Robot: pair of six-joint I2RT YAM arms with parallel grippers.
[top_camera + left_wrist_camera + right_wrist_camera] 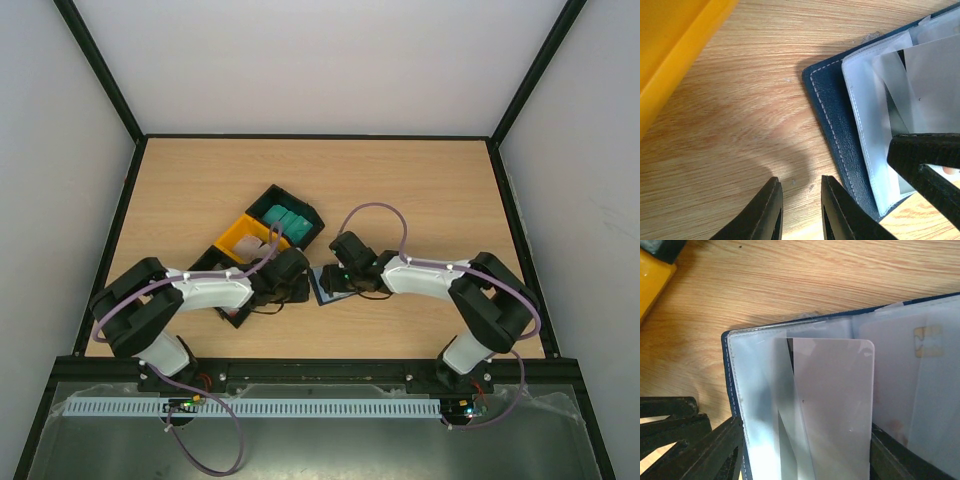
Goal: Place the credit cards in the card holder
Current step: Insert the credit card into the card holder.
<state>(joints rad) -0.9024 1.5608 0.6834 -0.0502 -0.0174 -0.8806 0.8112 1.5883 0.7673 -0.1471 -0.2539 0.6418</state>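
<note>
Top view: both arms met mid-table (pixel 420 190), with the left hand (pixel 290 278) just beside the right hand (pixel 345 275), which hung over the open card holder (pixel 324 288). The tray (pixel 297 200) lay near, teal cards (pixel 285 220) in its far compartment and whitish cards (pixel 256 247) in the yellow one. Left wrist view: the left hand's fingers stood a narrow gap apart with nothing between them, over bare wood just beside the card holder's navy edge and not touching it. Right wrist view: a white card (pixel 835 405) stood tilted against the clear pocket lining, between the right hand's widely set fingers. Could not tell if they actually pinched it, or if its lower edge sat inside a pocket. Likely risks: nothing pinned the card holder, so a downward push could slide it across the table or fold a flap shut. The tilted card could catch on a pocket lip, buckle, or ride on top of the lining instead of in. Letting go early would let it tip flat. The two hands were close enough to bump.
</note>
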